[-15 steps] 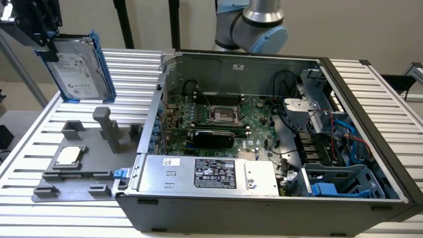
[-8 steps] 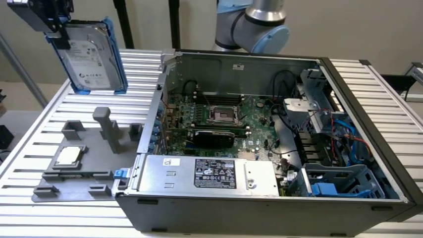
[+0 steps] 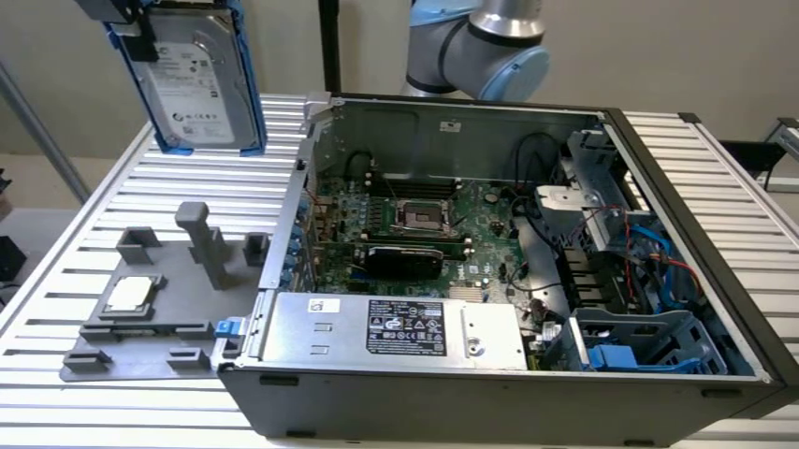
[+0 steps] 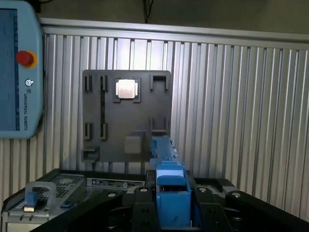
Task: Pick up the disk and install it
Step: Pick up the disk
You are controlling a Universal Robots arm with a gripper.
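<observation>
The fingers point(image 4: 140, 208) were clamped on the disk point(image 3: 200, 79), which hung upright, clear of the counter point(image 3: 112, 196), at ten o'clock from the open computer case point(image 3: 500, 402). Gripped by its flat faces, it could slip or twist and snag the case wall. The pendant point(image 4: 14, 72) read "UNIVERSAL ROBOTS"; the disk's label was illegible.
</observation>
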